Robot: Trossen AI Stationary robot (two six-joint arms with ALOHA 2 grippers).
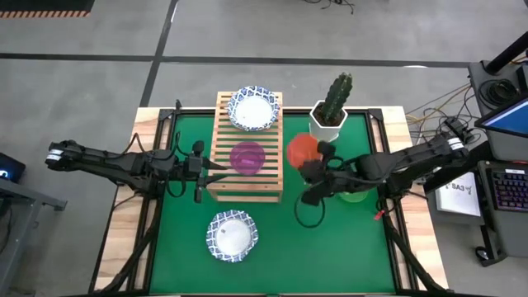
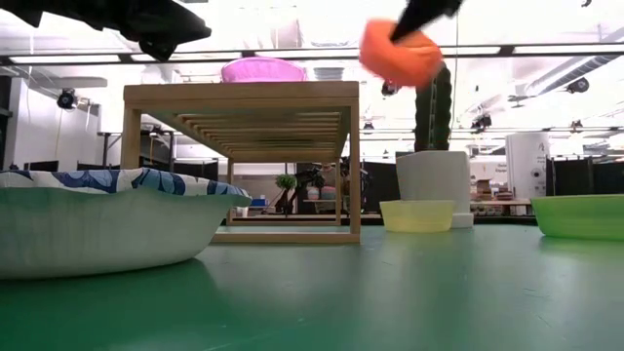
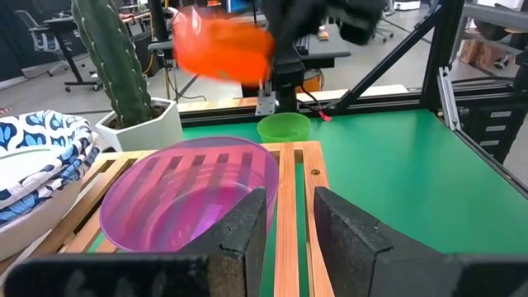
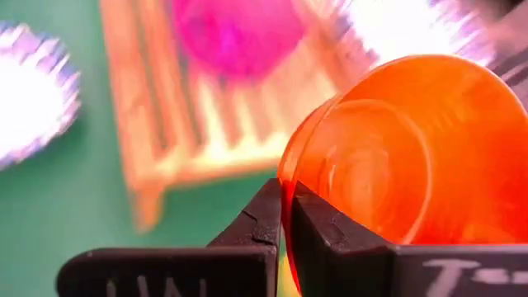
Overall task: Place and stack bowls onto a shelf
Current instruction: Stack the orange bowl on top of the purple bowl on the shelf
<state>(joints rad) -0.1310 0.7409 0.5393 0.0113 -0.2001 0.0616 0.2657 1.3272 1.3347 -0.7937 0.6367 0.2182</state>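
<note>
My right claw (image 4: 285, 216) was clenched on the rim of the red-orange bowl (image 1: 300, 148), holding it in the air just beside the shelf (image 1: 247, 147), near the cactus pot (image 1: 327, 121). My left claw (image 3: 287, 221) hung at the shelf's other side, its fingers slightly parted and holding nothing, facing the purple bowl (image 1: 247, 157) that sat on the slats. A blue-rimmed white bowl (image 1: 252, 108) rested at the shelf's far end, and a second white bowl (image 1: 232, 236) lay on the green counter (image 1: 330, 247) near the front. A yellow-green bowl (image 2: 417, 215) and a green bowl (image 2: 580, 214) stood on the counter. Behind it, the room showed desks, chairs and bright ceiling lights.
</note>
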